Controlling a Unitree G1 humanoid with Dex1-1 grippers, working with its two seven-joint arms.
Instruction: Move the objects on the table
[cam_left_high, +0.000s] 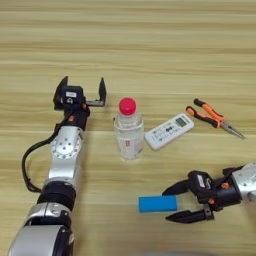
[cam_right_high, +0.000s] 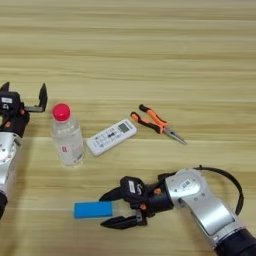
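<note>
Nearest to me, down at the front of the table (cam_left_high: 150, 30), lies the flat blue block (cam_left_high: 158, 203), with its long side running left to right. I'll take the bottle as my marker: the block sits in front of the bottle and a little to its right, well apart from it.

Right at the block's right end is the right gripper (cam_left_high: 174, 203). Its two black fingers are spread wide, one just behind the block's right end and one just in front of it, so the end of the block lies between them. I cannot tell whether either finger touches the block; the claw has not closed on anything. Its silver forearm runs off toward the front right corner, with a black cable looping over it.

Farther back stands the clear bottle (cam_left_high: 128, 132) with its red cap, upright on the wood. Just to the right of the bottle lies the white remote (cam_left_high: 169, 131), tilted so its far end points away to the right; near the bottle but not touching it. Right of the bottle again, beyond the remote, are the orange-handled pliers (cam_left_high: 214, 117), flat on the table, handles toward the remote and nose pointing right.

Left of the bottle, level with its cap, the left gripper (cam_left_high: 83, 89) hovers with its fingers wide apart, holding nothing.
</note>
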